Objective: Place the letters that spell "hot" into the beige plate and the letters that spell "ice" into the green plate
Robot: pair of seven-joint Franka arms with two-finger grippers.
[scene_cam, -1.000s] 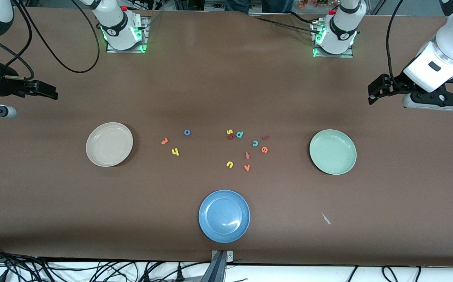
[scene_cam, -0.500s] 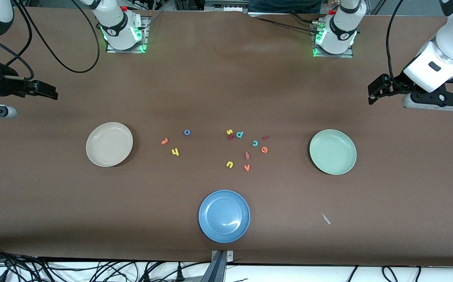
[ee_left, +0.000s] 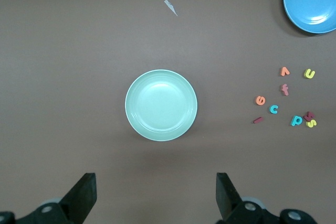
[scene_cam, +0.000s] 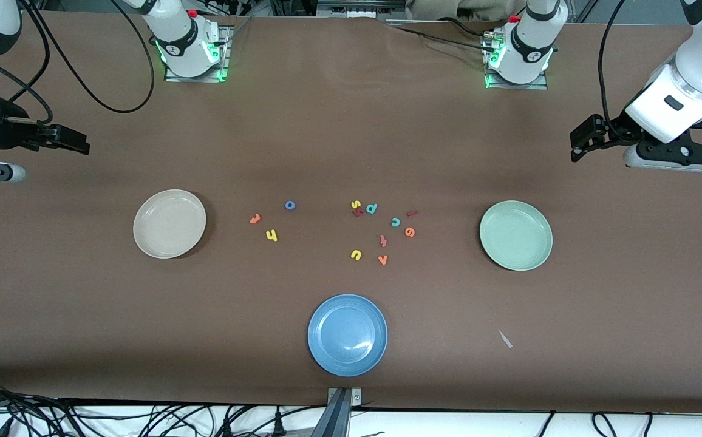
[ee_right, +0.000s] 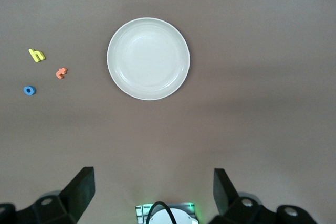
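The beige plate point(scene_cam: 169, 223) lies toward the right arm's end of the table, the green plate point(scene_cam: 515, 235) toward the left arm's end; both hold nothing. Beside the beige plate lie the orange t point(scene_cam: 255, 219), yellow h point(scene_cam: 272, 235) and blue o point(scene_cam: 289, 205). Closer to the green plate lie the dark red i point(scene_cam: 412, 213), teal c point(scene_cam: 395, 221) and orange e point(scene_cam: 410, 232). My left gripper point(ee_left: 156, 198) hangs open high over bare table beside the green plate point(ee_left: 161, 105). My right gripper point(ee_right: 152, 192) hangs open high beside the beige plate point(ee_right: 148, 59).
A blue plate point(scene_cam: 347, 334) sits nearest the front camera. Other loose letters lie mid-table: yellow s point(scene_cam: 355, 204), teal d point(scene_cam: 371, 209), yellow u point(scene_cam: 356, 255), orange v point(scene_cam: 382, 260), a reddish one point(scene_cam: 383, 241). A small white scrap point(scene_cam: 505, 338) lies between the blue and green plates.
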